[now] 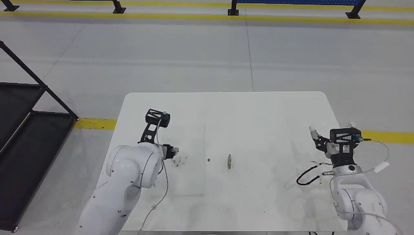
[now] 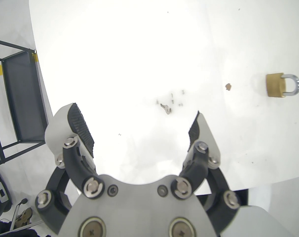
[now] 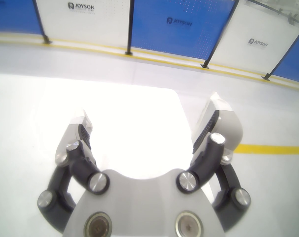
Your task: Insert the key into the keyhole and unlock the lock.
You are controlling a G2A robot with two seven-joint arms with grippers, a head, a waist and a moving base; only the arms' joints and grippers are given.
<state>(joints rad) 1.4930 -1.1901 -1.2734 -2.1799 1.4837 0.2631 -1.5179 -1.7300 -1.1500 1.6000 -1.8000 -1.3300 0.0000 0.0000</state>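
Left gripper [image 2: 136,114] hovering over the white table [image 2: 115,38], jaws spread wide and grasping nothing, small key [image 2: 166,108] lying flat just beyond its fingertips, brass padlock [image 2: 275,85] lying on its side well apart from the key, right gripper [image 3: 149,110] likewise gaping empty, hanging near the table's right edge.

The padlock [image 1: 228,162] lies flat near the middle of the white table [image 1: 272,115], with bare surface on every side, so a gripper could come at it from left, right or far. The key [image 2: 166,108] lies well left of it, just ahead of the wide-spread left gripper [image 2: 136,108], with small specks around it. On the right, a black cable [image 1: 309,175] loops beside the right arm. A black rack [image 1: 26,138] stands on the floor left of the table.
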